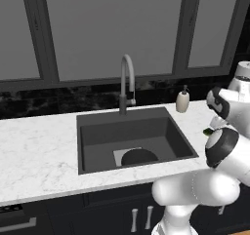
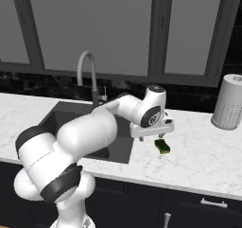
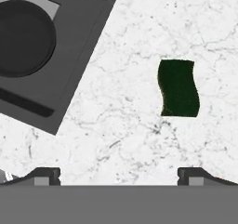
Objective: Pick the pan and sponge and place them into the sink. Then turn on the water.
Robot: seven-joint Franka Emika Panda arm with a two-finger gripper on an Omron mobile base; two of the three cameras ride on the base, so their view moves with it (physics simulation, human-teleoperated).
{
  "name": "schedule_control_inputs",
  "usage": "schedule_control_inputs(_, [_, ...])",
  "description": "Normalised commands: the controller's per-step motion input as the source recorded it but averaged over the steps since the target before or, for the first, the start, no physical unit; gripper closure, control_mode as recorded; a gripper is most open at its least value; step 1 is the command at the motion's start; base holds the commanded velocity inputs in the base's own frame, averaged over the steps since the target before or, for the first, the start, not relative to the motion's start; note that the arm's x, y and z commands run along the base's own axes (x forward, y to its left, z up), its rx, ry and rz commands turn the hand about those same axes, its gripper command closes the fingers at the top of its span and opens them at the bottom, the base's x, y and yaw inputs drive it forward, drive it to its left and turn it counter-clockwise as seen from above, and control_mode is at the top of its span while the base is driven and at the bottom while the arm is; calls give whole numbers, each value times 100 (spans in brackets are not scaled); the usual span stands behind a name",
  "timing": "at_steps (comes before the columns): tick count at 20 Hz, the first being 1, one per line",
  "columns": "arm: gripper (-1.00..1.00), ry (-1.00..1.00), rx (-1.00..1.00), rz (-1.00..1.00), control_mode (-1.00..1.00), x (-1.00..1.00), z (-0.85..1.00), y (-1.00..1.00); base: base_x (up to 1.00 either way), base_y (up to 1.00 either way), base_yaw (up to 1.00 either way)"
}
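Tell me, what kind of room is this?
It looks like a kitchen. There is a dark sink set in a white marble counter, a tall curved faucet behind it, and a green sponge lying beside the sink.

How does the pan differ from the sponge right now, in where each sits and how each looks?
The pan is round and black; the sponge is a small green block with a yellowish side. The pan lies inside the sink, on the pale patch of its floor; the sponge lies out on the white marble counter, right of the basin. The pan is far bigger. Neither is held.
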Motion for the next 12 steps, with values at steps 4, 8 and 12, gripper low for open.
schedule_control_inputs(4, [-100, 4, 0, 0, -100, 20, -31, -24, 0, 0, 0])
schedule_control_inputs(8, [-100, 5, 0, 1, -100, 29, -25, -26, 0, 0, 0])
schedule_control_inputs(12, [-100, 6, 0, 1, -100, 34, -13, -19, 0, 0, 0])
